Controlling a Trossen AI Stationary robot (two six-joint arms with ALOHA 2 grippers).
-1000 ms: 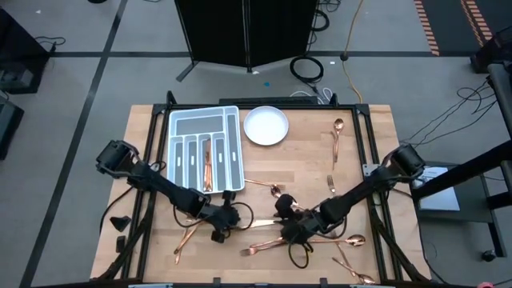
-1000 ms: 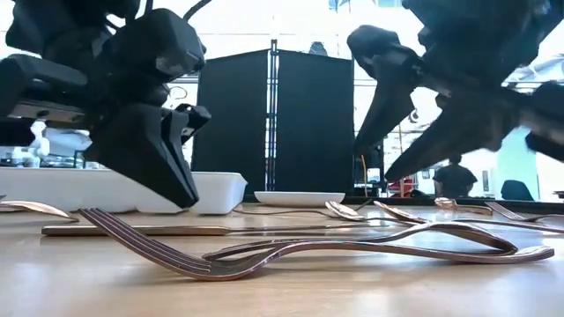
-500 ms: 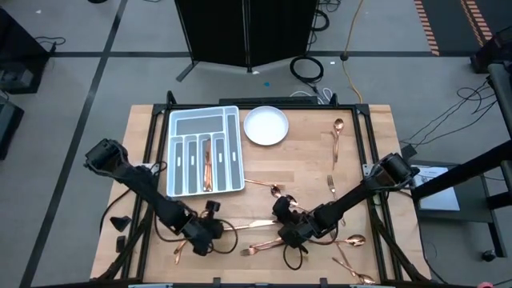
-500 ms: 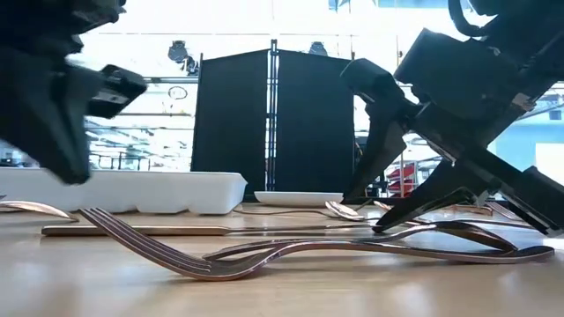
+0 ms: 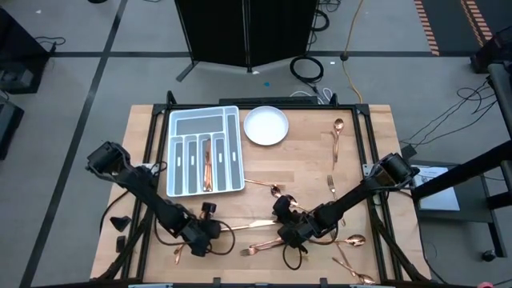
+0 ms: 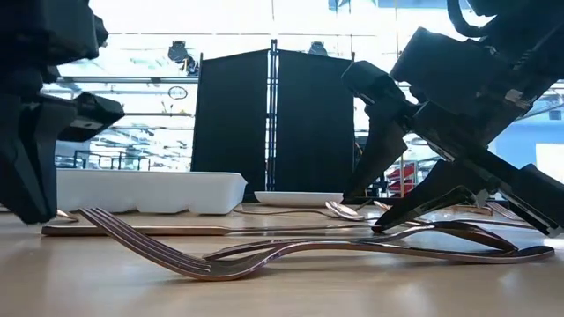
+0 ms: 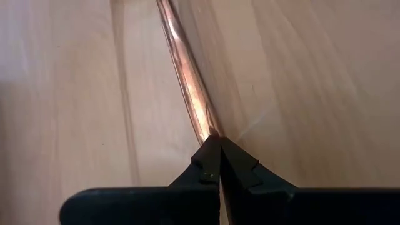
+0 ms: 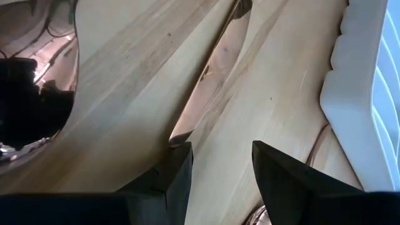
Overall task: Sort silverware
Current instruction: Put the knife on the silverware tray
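Copper silverware lies scattered over the wooden table. A long knife (image 5: pixel 248 226) lies flat between my two grippers. My left gripper (image 5: pixel 200 234) is low at the knife's left end and shut just over it (image 7: pixel 215 140). My right gripper (image 5: pixel 290 230) is open and close to the table at the knife's right end. In the right wrist view the blade tip (image 8: pixel 178 139) lies just in front of one finger (image 8: pixel 175 169); I cannot tell whether they touch. A fork (image 6: pixel 176 255) and a spoon lie crossed in the low view's foreground. Some copper pieces lie in the grey tray (image 5: pixel 182 122). My left gripper holds nothing; its two shut fingertips are just over the knife's slim handle (image 7: pixel 187 81). The fingers come from above, slanting from the table's left, roughly in line with the handle. The knife lies flat on the table.
The white plate (image 5: pixel 266 126) sits right of the tray at the far side. More copper pieces (image 5: pixel 178 252) lie near the right edge (image 5: pixel 338 136), at the near right (image 5: pixel 352 240) and near my left gripper. A large shiny spoon bowl (image 8: pixel 31 106) is close to my right gripper.
My left gripper has moved toward the table's near left and down, coming to rest at the knife's left end. My right gripper has dropped closer to the table and has since stayed there. The silverware has not visibly shifted.
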